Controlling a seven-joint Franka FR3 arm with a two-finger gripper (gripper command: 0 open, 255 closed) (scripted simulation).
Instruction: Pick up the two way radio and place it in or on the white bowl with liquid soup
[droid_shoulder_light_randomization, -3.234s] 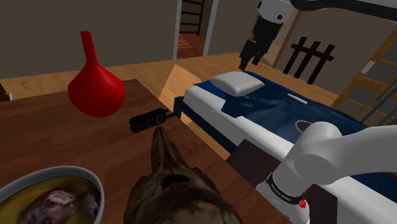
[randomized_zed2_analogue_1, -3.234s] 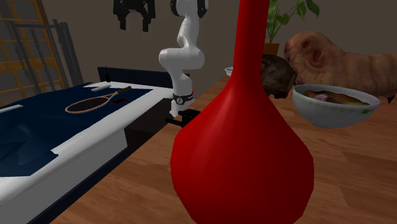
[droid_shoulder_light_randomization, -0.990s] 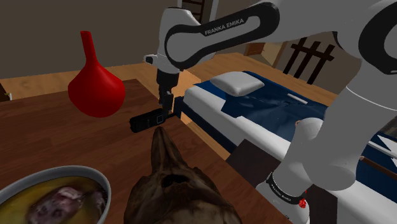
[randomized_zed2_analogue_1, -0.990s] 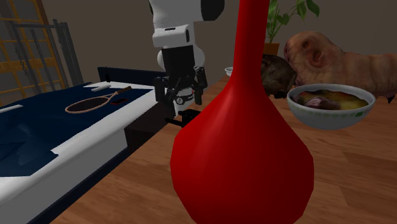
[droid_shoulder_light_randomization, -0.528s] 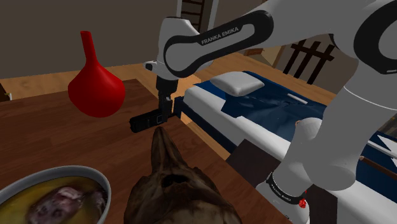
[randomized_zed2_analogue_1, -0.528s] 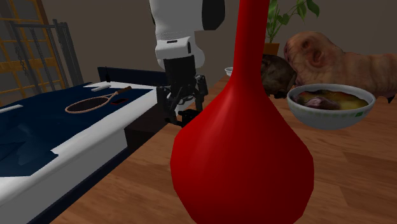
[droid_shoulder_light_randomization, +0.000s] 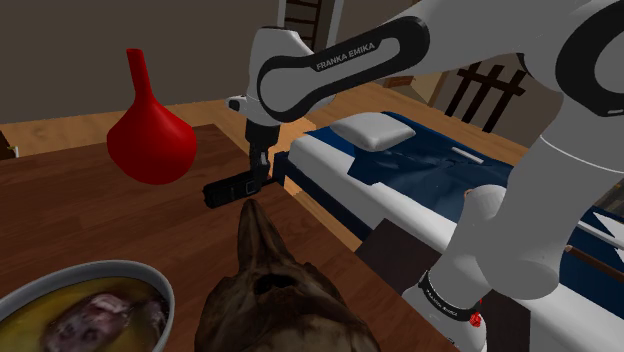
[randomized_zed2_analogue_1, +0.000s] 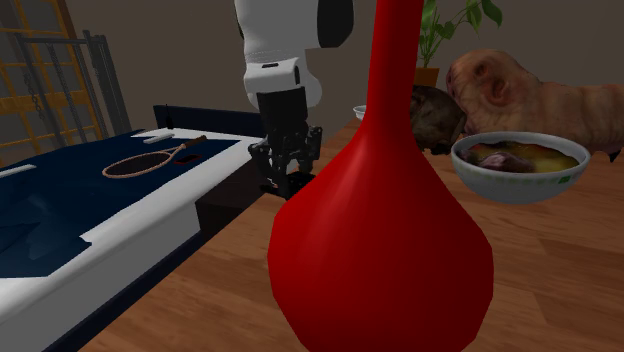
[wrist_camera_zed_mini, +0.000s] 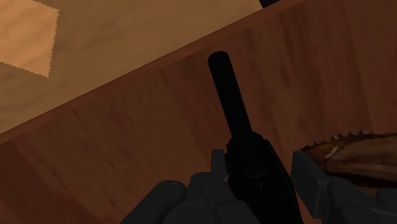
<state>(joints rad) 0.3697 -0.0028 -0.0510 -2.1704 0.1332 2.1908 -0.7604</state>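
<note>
End effector (droid_shoulder_light_randomization: 256, 178) about as low as a half-second ago, fingers (wrist_camera_zed_mini: 310, 181) apart astride the black two way radio (droid_shoulder_light_randomization: 226, 190) lying at the surface (droid_shoulder_light_randomization: 80, 215) edge, unclasped; you close next, then carry to the bowl (randomized_zed2_analogue_1: 520, 182).

The big white robot arm with dark joints (droid_shoulder_light_randomization: 330, 60) rises from its base, bends over and reaches down. Its wrist points straight down. The black two-finger gripper (droid_shoulder_light_randomization: 258, 178) hangs low at the end. Its two black fingers (wrist_camera_zed_mini: 312, 183) stand a little apart, not squeezed together.
</note>
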